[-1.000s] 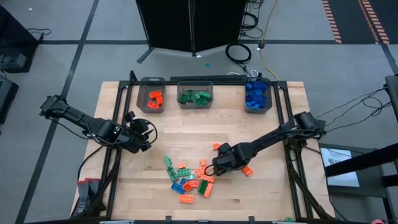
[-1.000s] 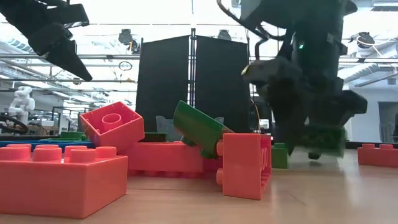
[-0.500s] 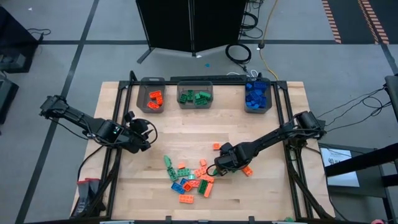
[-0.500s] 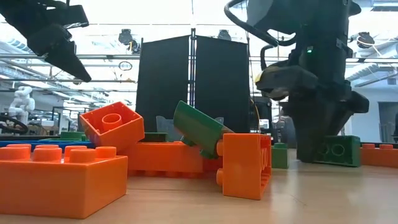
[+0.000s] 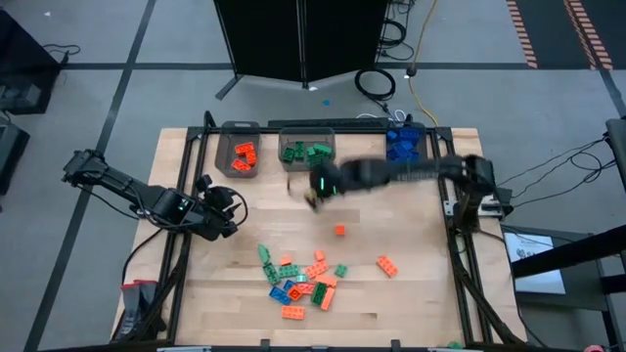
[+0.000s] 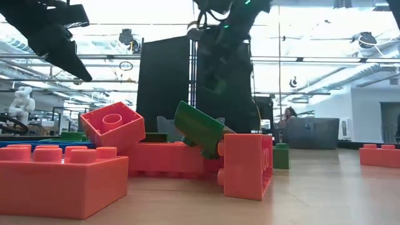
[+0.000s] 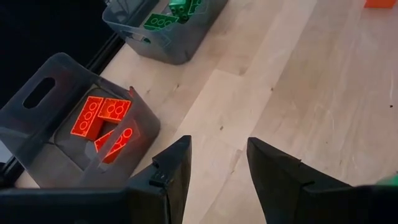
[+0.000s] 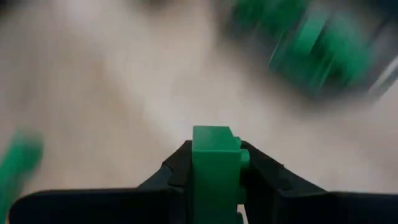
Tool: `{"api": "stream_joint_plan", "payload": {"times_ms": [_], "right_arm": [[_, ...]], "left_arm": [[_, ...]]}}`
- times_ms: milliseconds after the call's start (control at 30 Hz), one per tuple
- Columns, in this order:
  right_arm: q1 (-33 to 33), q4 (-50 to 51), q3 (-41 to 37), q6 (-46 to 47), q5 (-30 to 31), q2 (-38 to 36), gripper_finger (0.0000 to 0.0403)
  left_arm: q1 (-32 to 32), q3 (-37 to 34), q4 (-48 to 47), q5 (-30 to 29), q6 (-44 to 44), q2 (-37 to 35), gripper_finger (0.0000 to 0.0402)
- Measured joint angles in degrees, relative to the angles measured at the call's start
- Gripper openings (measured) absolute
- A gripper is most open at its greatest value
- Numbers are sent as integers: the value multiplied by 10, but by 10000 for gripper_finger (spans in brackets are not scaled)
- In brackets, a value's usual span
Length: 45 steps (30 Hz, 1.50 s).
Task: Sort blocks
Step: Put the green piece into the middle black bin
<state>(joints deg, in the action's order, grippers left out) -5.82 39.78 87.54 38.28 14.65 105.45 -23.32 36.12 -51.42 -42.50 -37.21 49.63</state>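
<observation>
The right end effector point(image 8: 214, 171) is clamped on a green block point(image 8: 214, 162) and hangs just in front of the middle bin point(image 5: 307, 152), which already holds several green blocks. Beside that bin on one side, the orange bin point(image 5: 240, 156) holds a few orange blocks; on the other side, farther off, the blue bin point(image 5: 404, 154) looks well filled with blue ones. The left end effector point(image 7: 217, 168) waits near the orange bin, over bare bench point(image 5: 411, 303), its fingers apart and holding nothing. A loose pile point(image 5: 298, 279) of orange, green and blue blocks lies well away from the middle bin, with single orange strays nearby. Judged from this, sorting is partly done: over a dozen blocks remain unsorted.
</observation>
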Motion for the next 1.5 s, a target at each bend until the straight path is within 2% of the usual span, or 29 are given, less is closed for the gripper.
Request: {"api": "stream_joint_plan", "payload": {"times_ms": [133, 300, 467, 667, 733, 900, 1000, 1100, 1233, 1300, 1333, 1400, 1500], "right_arm": [[-108, -86, 30, -75, -3, 3, 76], [-206, -120, 41, -84, -26, 19, 76], [-227, -117, 40, -105, -74, 49, 76], [-216, -122, 40, -129, -90, 80, 77], [-216, -120, 40, -139, -106, 82, 101], [-219, -122, 41, -150, -109, 82, 217], [-227, -109, 59, -152, -135, 79, 262], [-231, -96, 88, -165, -231, 76, 280], [-190, -44, 113, -233, -426, 55, 277], [-145, 28, 114, -292, -463, 43, 270], [-120, 79, 114, -324, -454, 41, 266], [-65, 168, 108, -385, -393, 43, 259], [16, 215, 64, -447, -317, 44, 251]], "left_arm": [[0, 0, 0, 0, 0, 0, 160], [0, 0, 0, 0, -3, 0, 160], [0, 0, 0, -6, -30, 0, 160], [3, 0, 0, -16, -30, 0, 160], [5, 0, -1, -16, -30, 0, 160], [12, 0, 0, -17, -30, 0, 160], [16, 0, 1, -17, -30, 0, 160], [20, 0, 1, -17, -30, 0, 160], [20, 0, 0, -17, -39, 0, 160], [20, 0, -1, -17, -48, 0, 160], [20, 0, -1, -17, -52, 0, 160], [20, 0, -1, -17, -59, 0, 160], [20, 0, -1, -17, -60, 0, 160]]}}
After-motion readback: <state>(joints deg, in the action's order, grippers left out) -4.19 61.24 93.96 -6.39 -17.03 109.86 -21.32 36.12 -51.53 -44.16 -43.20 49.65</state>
